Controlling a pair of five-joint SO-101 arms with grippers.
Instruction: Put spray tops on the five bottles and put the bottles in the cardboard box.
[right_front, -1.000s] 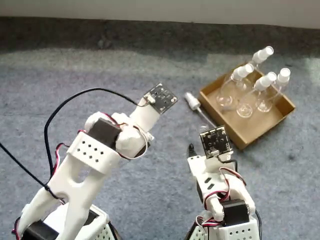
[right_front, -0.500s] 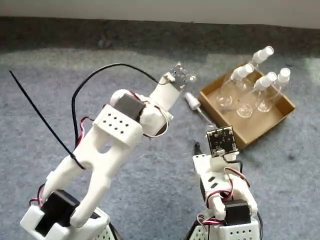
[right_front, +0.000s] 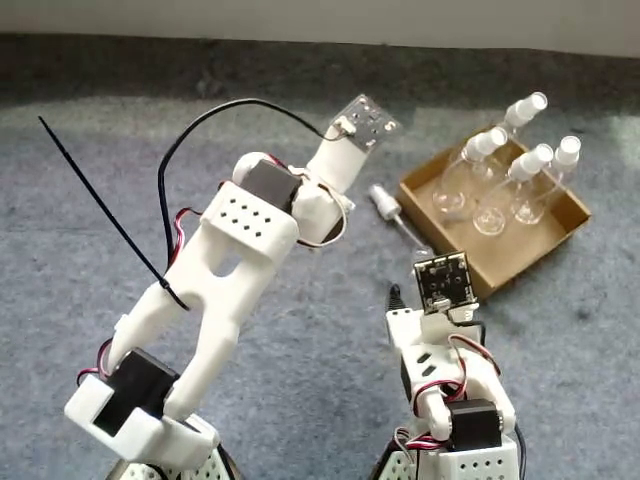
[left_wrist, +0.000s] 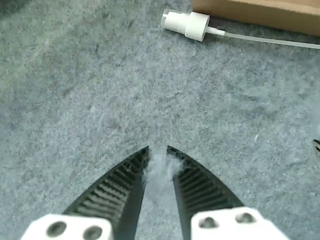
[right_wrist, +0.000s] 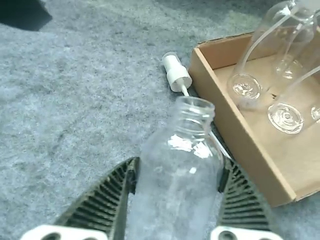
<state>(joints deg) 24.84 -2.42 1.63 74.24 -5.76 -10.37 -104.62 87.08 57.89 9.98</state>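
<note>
The ribbed black right gripper (right_wrist: 178, 165) pinches a clear, round, uncapped bottle (right_wrist: 175, 200) beside the cardboard box (right_wrist: 235, 130), while the left gripper (left_wrist: 157, 149), barely parted, hangs over fuzzy grey carpet (left_wrist: 75, 90).

Seen from the high view, steeply down from behind the left arm (right_front: 230, 260) and right arm (right_front: 440, 370), grey carpet (right_front: 120, 130) stretches to the cardboard box (right_front: 530, 245). Each wrist view peers low along its own arm's end: the left gripper (left_wrist: 157, 148) close over carpet, the right gripper (right_wrist: 178, 160) past its held bottle (right_wrist: 175, 195). All three share the spray top (right_front: 385, 203) beside the box.
</note>
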